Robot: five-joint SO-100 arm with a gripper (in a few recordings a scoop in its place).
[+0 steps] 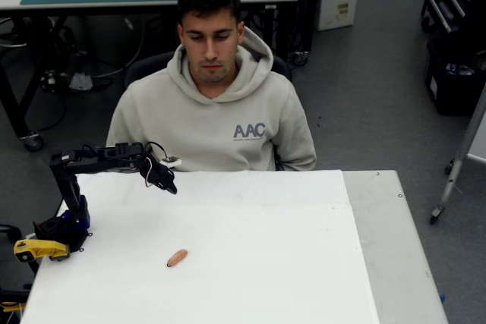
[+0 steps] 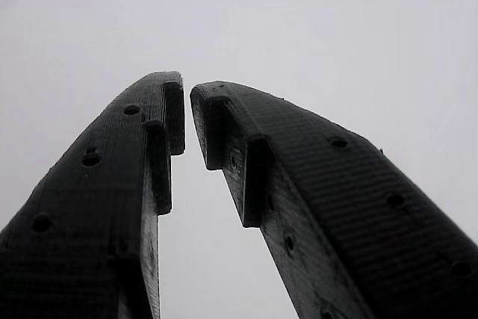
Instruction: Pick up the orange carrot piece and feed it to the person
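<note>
In the overhead view, the table [image 1: 364,210] carries a white sheet that runs from its left edge to a bare grey strip along the right side. The arm's base [image 1: 57,233] is clamped at the left edge, and the arm reaches up and toward the far edge, where the gripper [image 1: 167,184] hangs well above the sheet near the back-left corner. The orange carrot piece [image 1: 177,258] lies flat on the sheet, alone, nearer the front edge and slightly to the right of the gripper, well apart from it. The white sheet around the carrot piece is bare on every side. The person [image 1: 216,111] sits behind the far edge, chest close to the table, head bowed toward it.

In the wrist view, the two dark fingers [image 2: 112,199] of the gripper converge toward their tips, leaving only a narrow slit between them; nothing is held. Behind them is a plain pale surface.
</note>
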